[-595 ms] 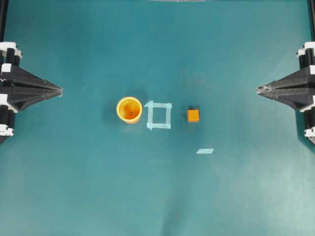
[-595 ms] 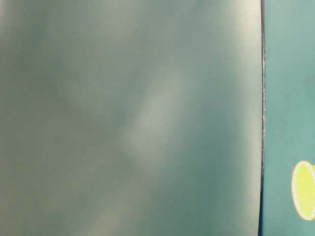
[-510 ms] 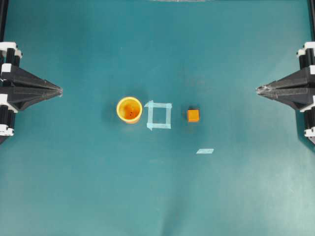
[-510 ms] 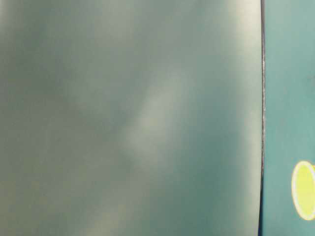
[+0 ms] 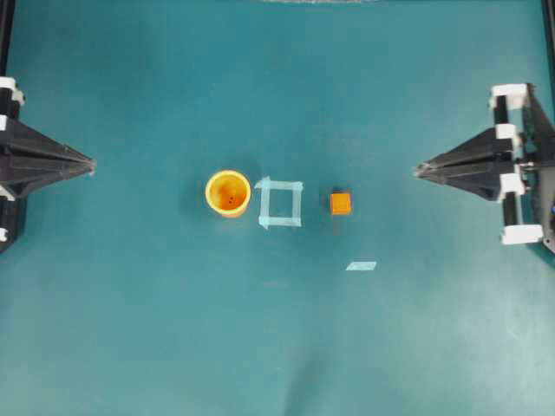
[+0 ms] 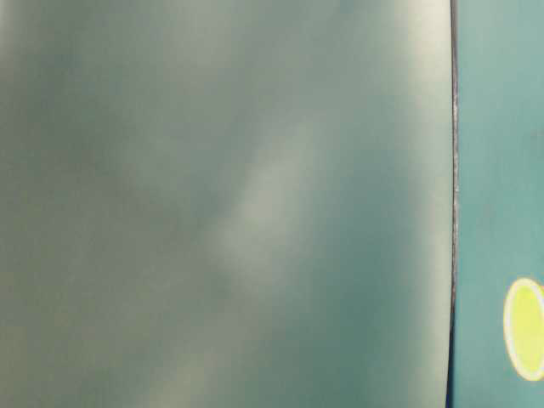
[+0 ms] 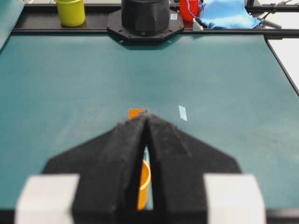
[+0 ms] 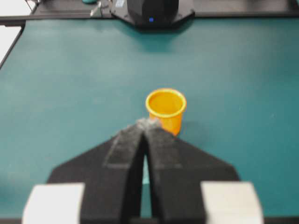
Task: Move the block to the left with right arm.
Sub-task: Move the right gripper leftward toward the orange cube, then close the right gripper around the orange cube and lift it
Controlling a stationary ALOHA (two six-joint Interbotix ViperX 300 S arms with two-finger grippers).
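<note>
The block (image 5: 340, 204), a small orange cube, sits on the teal table right of centre. Its top edge peeks over the left gripper's tip in the left wrist view (image 7: 135, 113). My right gripper (image 5: 417, 170) is shut to a point, empty, and lies well to the right of the block and slightly further back. In the right wrist view the shut gripper (image 8: 145, 123) hides the block. My left gripper (image 5: 91, 163) is shut and empty at the far left; the left wrist view also shows this gripper (image 7: 146, 113) closed to a point.
An orange-yellow cup (image 5: 228, 192) stands upright left of a pale tape square (image 5: 280, 203). A short tape strip (image 5: 361, 266) lies in front of the block. The table-level view is a blur with a yellow oval (image 6: 525, 329) at its right edge.
The right gripper has moved left toward the block, still shut. The left gripper has drawn back a little toward the left edge. The block and cup have not moved.
</note>
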